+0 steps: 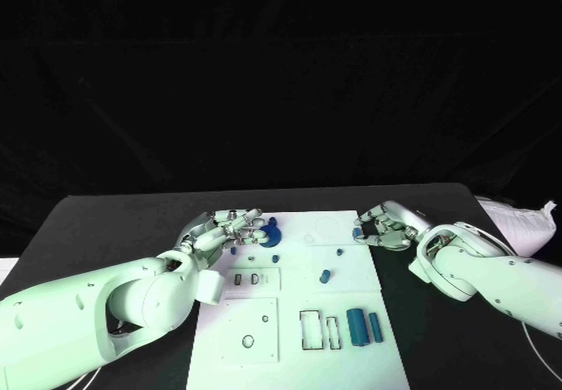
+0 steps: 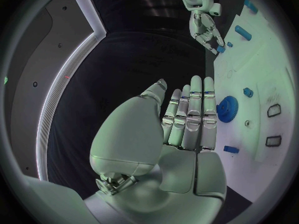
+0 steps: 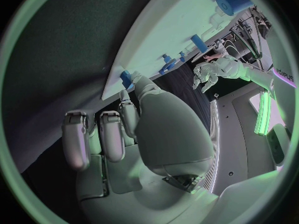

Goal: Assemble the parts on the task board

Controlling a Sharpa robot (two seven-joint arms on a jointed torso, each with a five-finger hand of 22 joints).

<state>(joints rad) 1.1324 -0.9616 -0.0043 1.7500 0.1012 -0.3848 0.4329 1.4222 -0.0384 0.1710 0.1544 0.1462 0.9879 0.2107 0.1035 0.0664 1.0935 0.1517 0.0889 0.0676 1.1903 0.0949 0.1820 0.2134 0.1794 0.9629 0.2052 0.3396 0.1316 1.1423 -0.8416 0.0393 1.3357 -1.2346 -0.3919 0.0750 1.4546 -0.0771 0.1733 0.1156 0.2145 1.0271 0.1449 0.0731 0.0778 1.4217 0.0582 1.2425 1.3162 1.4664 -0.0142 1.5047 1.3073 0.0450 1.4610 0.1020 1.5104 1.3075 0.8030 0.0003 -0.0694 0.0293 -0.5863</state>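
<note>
Task board [image 1: 307, 325]: lying flat in the middle of the black table [image 1: 105, 219], a white plate with outlined slots and several small blue parts scattered on it.
Blue gear [image 1: 272, 236]: sitting on the far-left part of the board, just beside the left hand's fingertips; in the left wrist view it is showing as a toothed disc [image 2: 227, 108] right next to the extended fingers.
Left hand [image 1: 220, 231]: hovering over the board's far-left edge, fingers stretched out nearly straight and close together, gripping nothing that I can see.
Right hand [image 1: 386, 227]: reaching in at the board's far-right edge, fingers curling inward beside a small blue part [image 1: 358, 234]; whether it is actually pinching that piece I cannot tell, though in the right wrist view a blue piece [image 3: 126, 78] is sitting right at the thumb tip.
Blue cylinders [image 1: 357, 327]: two lying side by side near the board's near-right corner, next to the rectangular outlines.
Small blue pegs [image 1: 326, 277]: standing around the board's middle, apart from both hands.
</note>
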